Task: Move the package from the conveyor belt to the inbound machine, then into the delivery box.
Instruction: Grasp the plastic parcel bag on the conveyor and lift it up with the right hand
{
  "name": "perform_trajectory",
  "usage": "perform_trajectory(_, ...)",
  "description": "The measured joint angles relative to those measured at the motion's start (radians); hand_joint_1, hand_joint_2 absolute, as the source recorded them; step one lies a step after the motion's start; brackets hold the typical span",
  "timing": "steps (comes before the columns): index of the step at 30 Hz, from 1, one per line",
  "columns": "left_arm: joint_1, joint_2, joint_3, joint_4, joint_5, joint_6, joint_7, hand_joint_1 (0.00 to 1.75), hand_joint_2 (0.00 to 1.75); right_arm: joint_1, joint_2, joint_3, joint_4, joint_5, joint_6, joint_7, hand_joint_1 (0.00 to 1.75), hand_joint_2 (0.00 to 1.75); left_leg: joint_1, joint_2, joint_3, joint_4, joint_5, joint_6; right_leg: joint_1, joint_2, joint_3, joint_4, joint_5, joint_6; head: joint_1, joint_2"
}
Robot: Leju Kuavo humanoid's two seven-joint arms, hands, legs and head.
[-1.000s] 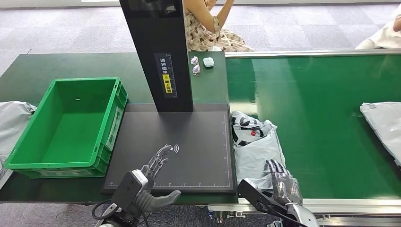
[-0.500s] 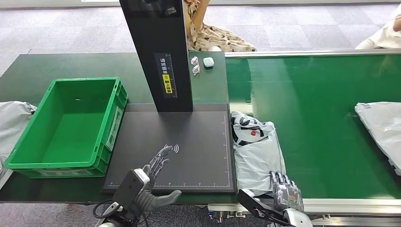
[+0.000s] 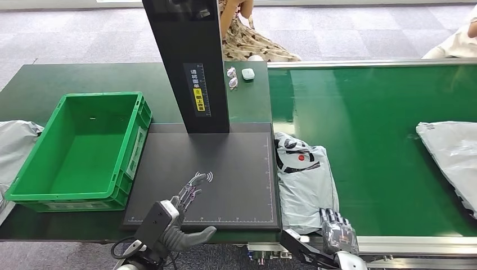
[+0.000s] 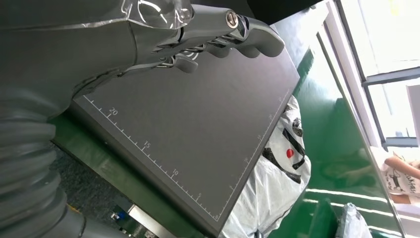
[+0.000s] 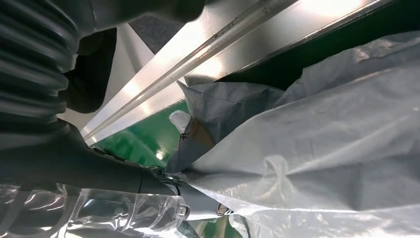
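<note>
Grey plastic mailer package (image 3: 305,180) with black-and-white print and red dot: lying flat on green conveyor belt (image 3: 382,129), beside black scanning plate (image 3: 225,169). Right hand (image 3: 337,232): at package's near edge, fingers (image 3: 332,219) curled; whether they clamp the plastic cannot be told. Left hand (image 3: 175,216): over plate's front edge, fingers apart, holding nothing. Green plastic crate (image 3: 79,152): left of plate.

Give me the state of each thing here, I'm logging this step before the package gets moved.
package: lying on the conveyor belt, right hand at its near edge
second package: flat on the belt, untouched
green crate: empty
scanner platform: bare
left hand: open, above the platform's near edge
</note>
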Motion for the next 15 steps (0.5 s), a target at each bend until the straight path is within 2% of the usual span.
perform_trajectory(3,0.001,0.0,0.0,0.0,-0.003,0.001,0.0,0.0,1.75,0.001,0.0,0.001,0.0,0.003,-0.027,-0.005,0.0,1.75,0.0,0.0,0.0,0.0,0.0,0.0,0.0,0.0,0.0,0.0,0.0,0.0,0.0,0.0)
perform_trajectory(9,0.009,0.0,0.0,0.0,-0.014,0.009,-0.006,0.0,1.75,0.0,0.0,-0.004,-0.005,0.029,-0.14,-0.023,0.0,1.75,0.0,0.0,0.0,0.0,0.0,0.0,0.0,0.0,0.0,0.0,0.0,0.0,0.0,0.0)
perform_trajectory(15,0.013,0.0,0.0,0.0,-0.023,0.005,-0.013,0.0,1.75,0.0,0.011,-0.049,-0.034,0.077,-0.212,-0.034,0.0,1.75,0.0,0.0,0.0,0.0,0.0,0.0,0.0,0.0,0.0,0.0,0.0,0.0,0.0,0.0)
